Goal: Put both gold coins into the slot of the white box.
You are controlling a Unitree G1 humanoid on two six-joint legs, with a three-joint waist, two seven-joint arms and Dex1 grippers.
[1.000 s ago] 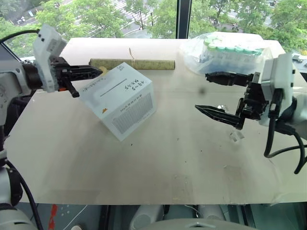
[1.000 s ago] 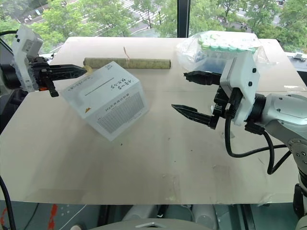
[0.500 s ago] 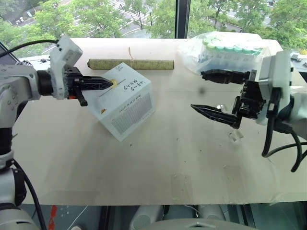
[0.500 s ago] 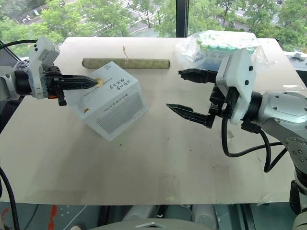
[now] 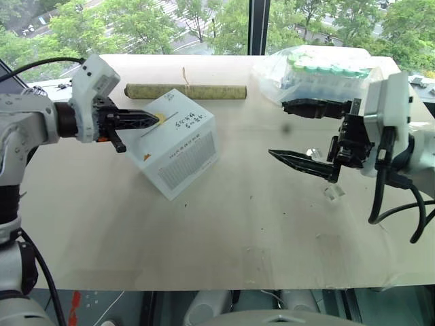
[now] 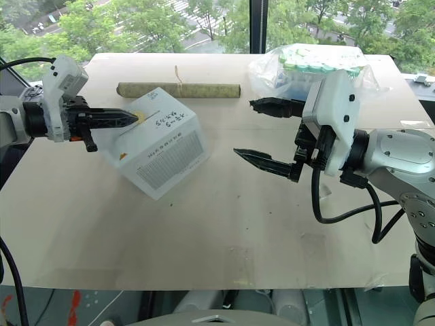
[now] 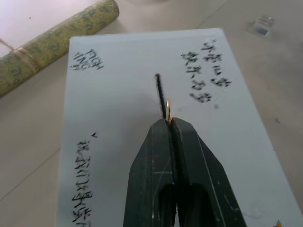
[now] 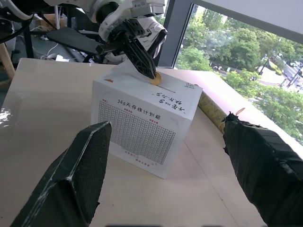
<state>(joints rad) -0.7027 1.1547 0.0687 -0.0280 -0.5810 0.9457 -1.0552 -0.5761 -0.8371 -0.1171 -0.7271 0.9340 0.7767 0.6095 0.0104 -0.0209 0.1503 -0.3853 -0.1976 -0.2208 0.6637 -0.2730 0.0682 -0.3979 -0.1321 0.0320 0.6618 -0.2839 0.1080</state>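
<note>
The white box (image 5: 178,142) stands flat on its base at the table's left middle, its handwritten top face turned towards my left gripper. A thin dark slot (image 7: 159,92) cuts that face. My left gripper (image 5: 158,119) is shut on a gold coin (image 7: 167,105) held edge-on at its tips, right at the near end of the slot. Whether the coin has entered the slot I cannot tell. The coin (image 8: 155,78) also shows in the right wrist view under the left gripper (image 8: 144,66). My right gripper (image 5: 277,129) hangs open and empty to the right of the box, pointing at it.
A green-gold paper roll (image 5: 185,90) lies behind the box. A clear bag of green-capped tubes (image 5: 316,71) sits at the back right. Small clear plastic pieces (image 5: 333,193) lie under my right gripper. The table's front edge (image 5: 217,286) is close.
My left gripper's tip with the coin has come from the box's upper corner down onto its top face at the slot. The right gripper stays open in place.
</note>
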